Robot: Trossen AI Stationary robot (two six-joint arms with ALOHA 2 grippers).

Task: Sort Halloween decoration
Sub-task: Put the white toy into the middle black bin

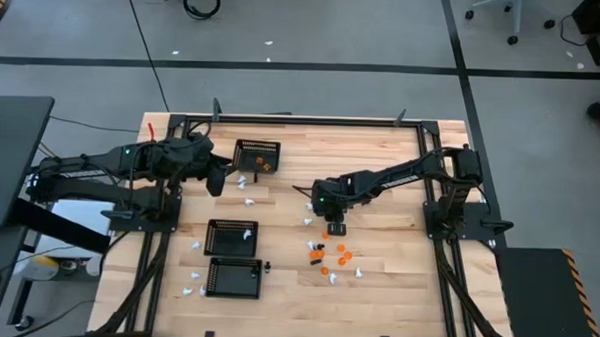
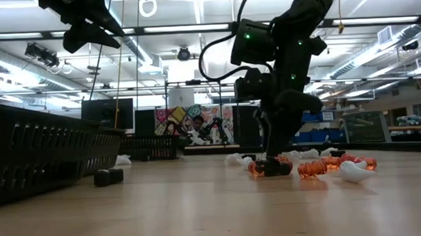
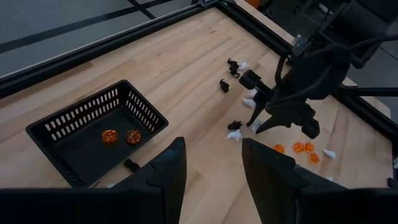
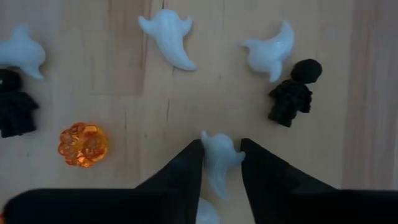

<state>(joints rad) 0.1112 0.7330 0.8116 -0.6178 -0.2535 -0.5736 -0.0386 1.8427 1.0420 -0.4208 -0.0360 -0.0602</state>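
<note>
Left gripper (image 3: 211,171) I see hovering with fingers apart above a black mesh basket (image 3: 68,121) holding two ribbed translucent orange pumpkins (image 3: 110,136). Right gripper (image 4: 221,163) pinches a smooth white ghost (image 4: 219,155) on the wooden table (image 4: 348,155), beside a matte black figure (image 4: 292,92).

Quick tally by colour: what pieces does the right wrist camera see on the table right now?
White plastic ghosts: 4, one at the right gripper
Black plastic figures: 2
Orange translucent pumpkin: 1
Total: 7, leaving out a white scrap at the picture's edge that cannot be identified.
</note>
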